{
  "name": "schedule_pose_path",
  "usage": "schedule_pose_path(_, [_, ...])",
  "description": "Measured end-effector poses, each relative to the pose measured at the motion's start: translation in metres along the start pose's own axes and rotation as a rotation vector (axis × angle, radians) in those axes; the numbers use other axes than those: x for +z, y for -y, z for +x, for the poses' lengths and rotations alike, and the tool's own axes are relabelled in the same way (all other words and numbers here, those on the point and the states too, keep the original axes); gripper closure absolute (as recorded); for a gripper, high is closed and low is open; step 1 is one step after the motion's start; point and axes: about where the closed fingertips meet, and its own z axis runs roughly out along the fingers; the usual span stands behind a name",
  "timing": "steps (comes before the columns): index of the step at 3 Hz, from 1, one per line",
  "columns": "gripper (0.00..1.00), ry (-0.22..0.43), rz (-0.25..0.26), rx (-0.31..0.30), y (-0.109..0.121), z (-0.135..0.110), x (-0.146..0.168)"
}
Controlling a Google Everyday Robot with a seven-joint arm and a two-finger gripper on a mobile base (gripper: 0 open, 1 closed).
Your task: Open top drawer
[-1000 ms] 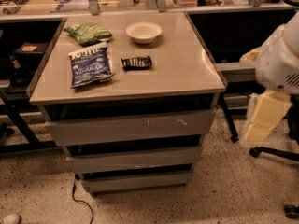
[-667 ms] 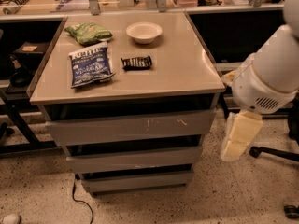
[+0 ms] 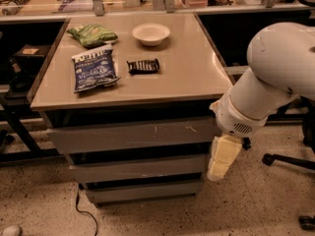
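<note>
The top drawer [image 3: 133, 134] is the wide grey front just under the cabinet's tabletop, shut, with small pale scratches right of centre. Two narrower grey drawer fronts [image 3: 138, 167] sit below it, also shut. My gripper [image 3: 216, 171] hangs pointing down at the end of the white arm [image 3: 275, 77]. It is just off the cabinet's right front corner, level with the top drawer. It holds nothing that I can see and is apart from the top drawer's front.
On the tabletop [image 3: 197, 77] lie a blue chip bag [image 3: 95, 69], a green bag [image 3: 92, 34], a white bowl [image 3: 151, 33] and a black snack bar [image 3: 143, 66]. A chair base [image 3: 290, 161] stands at right. A cable [image 3: 81, 208] lies on the floor.
The arm has swung left and closer to the cabinet. The gripper has moved from well right of the cabinet to just beside its right front corner. The drawers have not moved.
</note>
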Motion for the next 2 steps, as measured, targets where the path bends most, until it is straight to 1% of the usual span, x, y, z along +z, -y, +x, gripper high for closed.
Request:
schedule_pose_path(1, [0.00, 0.001, -0.003, 0.001, 0.0003, 0.0004, 0.0019])
schedule_pose_path(2, [0.00, 0.012, -0.022, -0.019, -0.0027, -0.0030, 0.0101])
